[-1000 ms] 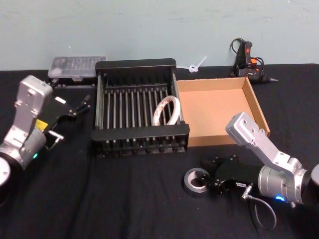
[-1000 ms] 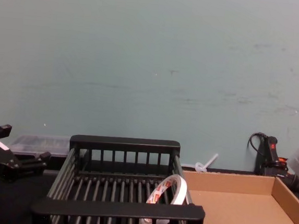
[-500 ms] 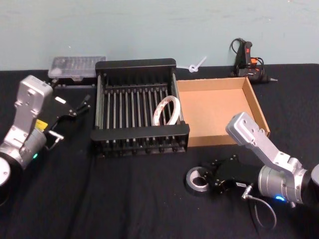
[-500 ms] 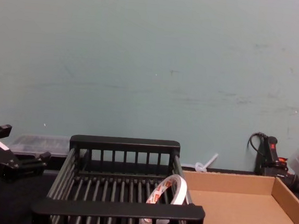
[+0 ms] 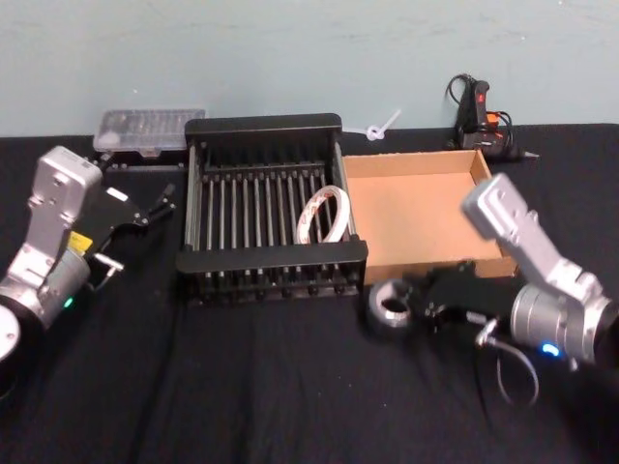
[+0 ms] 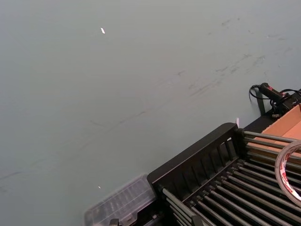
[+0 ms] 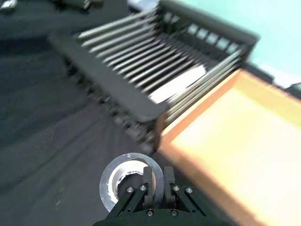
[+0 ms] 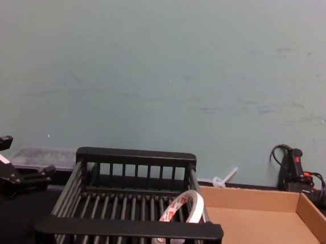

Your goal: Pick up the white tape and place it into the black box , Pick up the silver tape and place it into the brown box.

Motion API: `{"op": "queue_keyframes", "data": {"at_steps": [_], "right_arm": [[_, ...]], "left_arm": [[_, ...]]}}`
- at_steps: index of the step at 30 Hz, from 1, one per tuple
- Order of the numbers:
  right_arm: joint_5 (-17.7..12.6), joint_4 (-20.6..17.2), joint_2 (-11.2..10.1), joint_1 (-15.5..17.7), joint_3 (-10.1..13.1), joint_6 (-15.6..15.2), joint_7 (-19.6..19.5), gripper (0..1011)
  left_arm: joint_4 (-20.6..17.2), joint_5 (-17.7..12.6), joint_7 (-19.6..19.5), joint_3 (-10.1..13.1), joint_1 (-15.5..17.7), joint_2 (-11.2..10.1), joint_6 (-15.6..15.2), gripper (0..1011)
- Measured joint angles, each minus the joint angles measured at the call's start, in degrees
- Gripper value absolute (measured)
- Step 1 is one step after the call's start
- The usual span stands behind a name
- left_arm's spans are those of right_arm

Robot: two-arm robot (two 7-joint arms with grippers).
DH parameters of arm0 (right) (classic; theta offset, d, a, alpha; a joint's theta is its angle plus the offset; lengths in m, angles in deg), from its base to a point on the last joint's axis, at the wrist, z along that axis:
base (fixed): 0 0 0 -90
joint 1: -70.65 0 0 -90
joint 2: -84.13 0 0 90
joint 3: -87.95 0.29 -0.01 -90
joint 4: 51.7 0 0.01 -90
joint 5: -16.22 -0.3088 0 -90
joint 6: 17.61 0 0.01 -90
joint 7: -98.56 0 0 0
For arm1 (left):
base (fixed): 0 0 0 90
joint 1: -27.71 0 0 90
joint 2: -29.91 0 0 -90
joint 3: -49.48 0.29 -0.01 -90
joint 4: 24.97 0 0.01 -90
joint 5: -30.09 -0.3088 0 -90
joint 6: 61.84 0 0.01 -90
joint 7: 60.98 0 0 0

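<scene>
The silver tape (image 5: 380, 316) hangs just above the black table, in front of the brown box (image 5: 418, 215). My right gripper (image 5: 414, 310) is shut on the roll's wall. The right wrist view shows the fingers (image 7: 148, 179) pinching the silver tape (image 7: 123, 182), with the brown box (image 7: 240, 136) just beyond. The white tape (image 5: 324, 215) leans on edge inside the black box (image 5: 263, 124), at its right side. It also shows from the chest as the white tape (image 8: 185, 212) behind the black box (image 8: 136, 157) front rim. My left gripper (image 5: 155, 206) stays open, left of the black box.
A clear plastic case (image 5: 148, 128) lies behind the black box's left corner. A black glue gun (image 5: 477, 108) with its cord stands behind the brown box. A white zip tie (image 5: 381, 127) lies at the back edge. Bare black tabletop stretches across the front.
My right gripper has lifted the silver tape off the table and carried it toward the brown box's front wall. The left arm has not moved.
</scene>
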Motion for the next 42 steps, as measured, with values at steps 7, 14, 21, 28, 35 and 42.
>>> {"op": "queue_keyframes", "data": {"at_steps": [7,14,21,28,35,42], "right_arm": [[-0.4,0.8,1.5,-2.0,2.4,0.3,-2.5,148],[-0.1,3.9,3.7,-4.8,4.1,0.0,-4.9,148],[0.9,6.8,5.6,-7.0,4.8,-0.5,-6.3,148],[2.0,8.9,7.0,-8.2,5.3,-1.0,-6.9,148],[2.2,9.2,7.1,-8.3,5.3,-1.1,-7.0,148],[2.1,9.0,7.0,-8.3,5.3,-1.1,-7.0,148]], "left_arm": [[0.0,0.0,0.0,0.0,0.0,0.0,0.0,1001],[0.0,0.0,0.0,0.0,0.0,0.0,0.0,1001],[0.0,0.0,0.0,0.0,0.0,0.0,0.0,1001],[0.0,0.0,0.0,0.0,0.0,0.0,0.0,1001],[0.0,0.0,0.0,0.0,0.0,0.0,0.0,1001],[0.0,0.0,0.0,0.0,0.0,0.0,0.0,1001]]}}
